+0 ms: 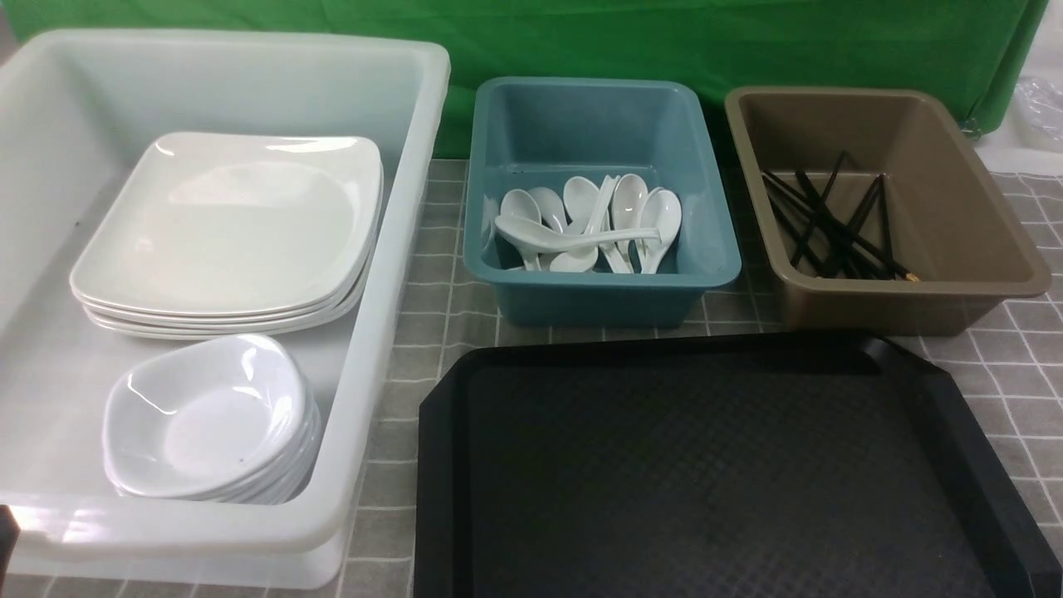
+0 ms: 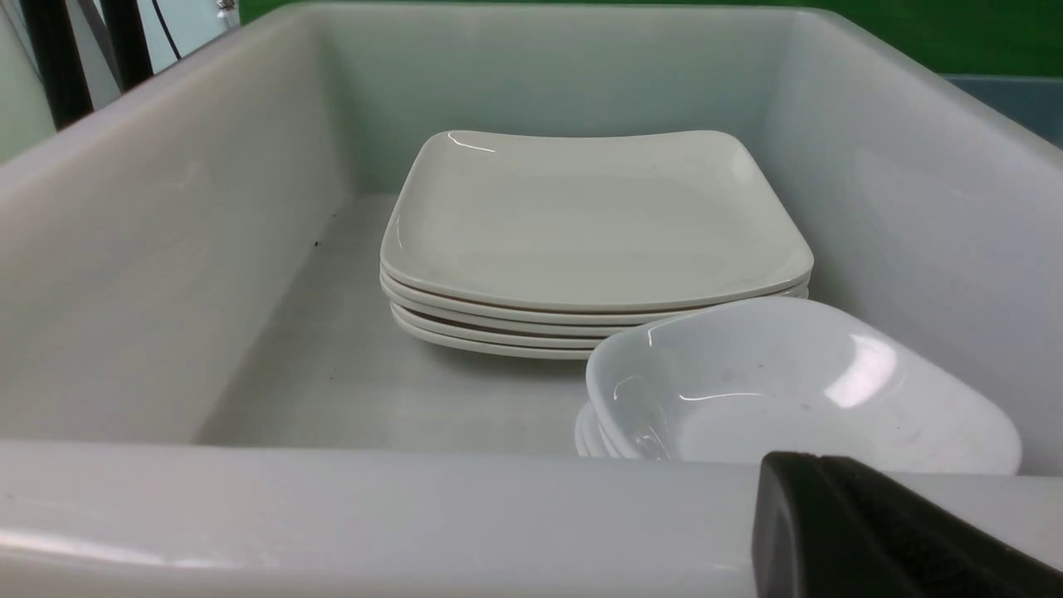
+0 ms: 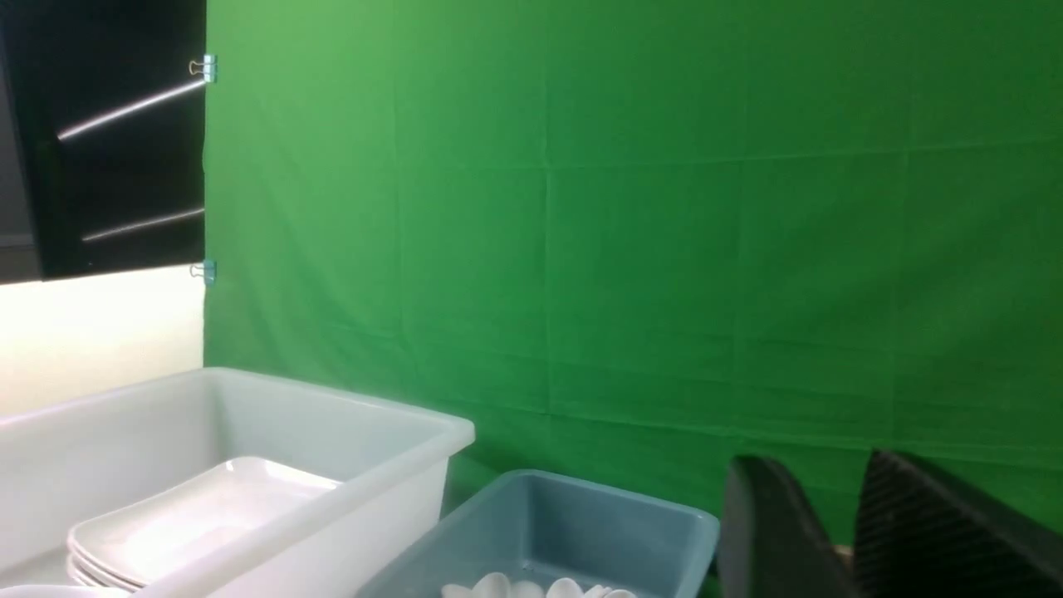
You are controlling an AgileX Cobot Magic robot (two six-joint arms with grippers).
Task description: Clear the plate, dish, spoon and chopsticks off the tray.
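Tray (image 1: 714, 465): I saw it bare (job looked done).
Left gripper (image 2: 880, 531): clenched, empty.
Right gripper (image 3: 855, 531): jaws parted, empty.
Risk: retreating arms could clip tubs.

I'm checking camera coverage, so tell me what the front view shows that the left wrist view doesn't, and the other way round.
Only the front view shows the black tray with nothing on it, the blue tub of white spoons, and the brown tub with the black chopsticks. Only the left wrist view shows more than the tip of a dark finger of the left gripper, low at the near rim. Both show the white tub holding the stacked plates and the stacked small dishes.
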